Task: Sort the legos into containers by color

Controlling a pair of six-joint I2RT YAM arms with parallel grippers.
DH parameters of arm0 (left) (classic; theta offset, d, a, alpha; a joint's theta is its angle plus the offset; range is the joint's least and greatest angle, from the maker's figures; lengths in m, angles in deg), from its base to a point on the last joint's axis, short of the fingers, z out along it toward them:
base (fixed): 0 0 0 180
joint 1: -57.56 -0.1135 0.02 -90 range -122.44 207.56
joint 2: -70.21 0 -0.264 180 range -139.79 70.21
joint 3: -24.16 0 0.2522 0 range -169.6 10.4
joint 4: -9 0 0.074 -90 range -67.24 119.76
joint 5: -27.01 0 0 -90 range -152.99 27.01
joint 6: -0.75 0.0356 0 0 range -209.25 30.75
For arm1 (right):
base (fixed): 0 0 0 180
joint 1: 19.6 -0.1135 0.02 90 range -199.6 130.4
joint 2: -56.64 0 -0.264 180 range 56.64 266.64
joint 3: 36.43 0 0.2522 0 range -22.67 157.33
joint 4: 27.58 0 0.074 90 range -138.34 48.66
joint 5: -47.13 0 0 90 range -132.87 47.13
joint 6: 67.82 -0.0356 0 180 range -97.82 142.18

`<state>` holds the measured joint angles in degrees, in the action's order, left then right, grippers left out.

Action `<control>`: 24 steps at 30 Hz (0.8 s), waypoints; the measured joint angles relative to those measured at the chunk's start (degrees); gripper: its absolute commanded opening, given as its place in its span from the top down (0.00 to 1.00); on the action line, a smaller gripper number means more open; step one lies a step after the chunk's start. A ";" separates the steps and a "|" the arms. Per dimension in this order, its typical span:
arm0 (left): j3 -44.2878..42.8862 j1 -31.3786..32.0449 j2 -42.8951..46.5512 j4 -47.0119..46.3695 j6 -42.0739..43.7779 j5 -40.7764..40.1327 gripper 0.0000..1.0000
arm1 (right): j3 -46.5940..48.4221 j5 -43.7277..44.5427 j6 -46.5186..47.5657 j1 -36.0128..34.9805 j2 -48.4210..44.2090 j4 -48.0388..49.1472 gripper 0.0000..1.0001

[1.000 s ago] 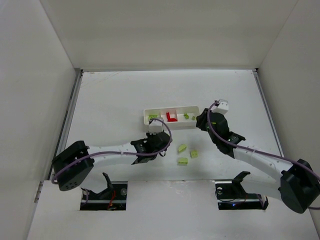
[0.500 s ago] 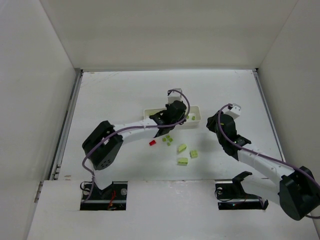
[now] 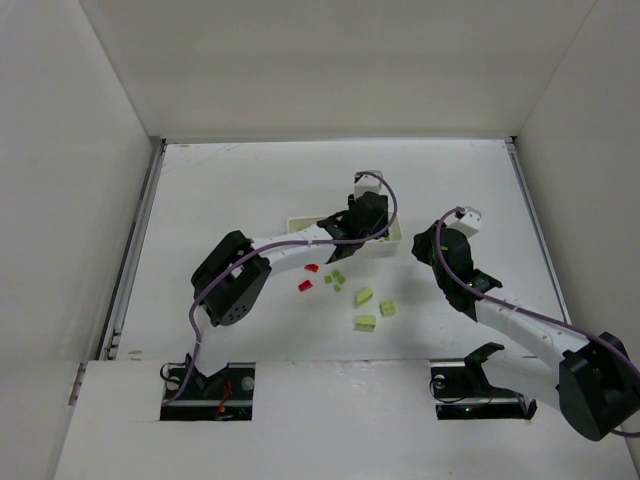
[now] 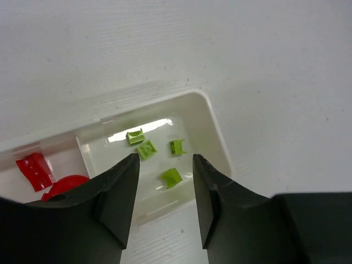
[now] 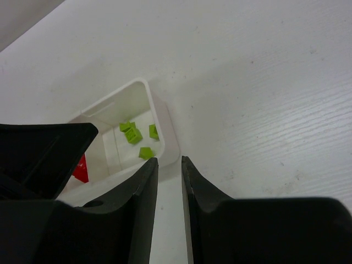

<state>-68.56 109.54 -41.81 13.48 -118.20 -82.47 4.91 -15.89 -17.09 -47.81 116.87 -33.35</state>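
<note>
Legos of this kind are judged light, rigid and smooth-sided, so a hasty pinch could flick one away. Each is best taken across two flat opposite sides, low and square.

Four green legos (image 4: pixel 147 149) are seen in the end compartment of the white tray (image 4: pixel 215 137), and red legos (image 4: pixel 34 169) in the compartment beside it. On the table (image 3: pixel 230 190), near the tray's front, two loose red bricks (image 3: pixel 305 286) and a scatter of loose green bricks (image 3: pixel 364 296) are left to be sorted.

The left arm is stretched diagonally across to the tray. The left tool (image 4: pixel 165 157) is held above the green compartment, fingers apart and nothing between them. The right arm is bent beside the tray's right end. The right tool (image 5: pixel 169 160) is held more level than down above the table just off that end, its fingers drawn nearly together on nothing.
</note>
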 measured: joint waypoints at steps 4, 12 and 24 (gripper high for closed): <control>0.59 0.04 0.48 0.07 0.35 -0.09 0.62 | 0.00 0.00 0.02 0.00 0.00 0.00 0.71; 17.68 6.08 16.94 1.01 0.59 -4.33 0.65 | 0.00 0.00 0.24 -1.22 1.01 -0.11 0.76; 30.53 18.69 22.05 2.36 -2.84 -8.09 0.50 | -2.19 2.49 -3.10 -13.27 -4.72 -8.26 0.42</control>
<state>-38.03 128.23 -19.76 15.85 -121.04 -90.56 2.72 -13.40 -20.19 -61.07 112.15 -41.61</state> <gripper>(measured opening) 0.489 0.554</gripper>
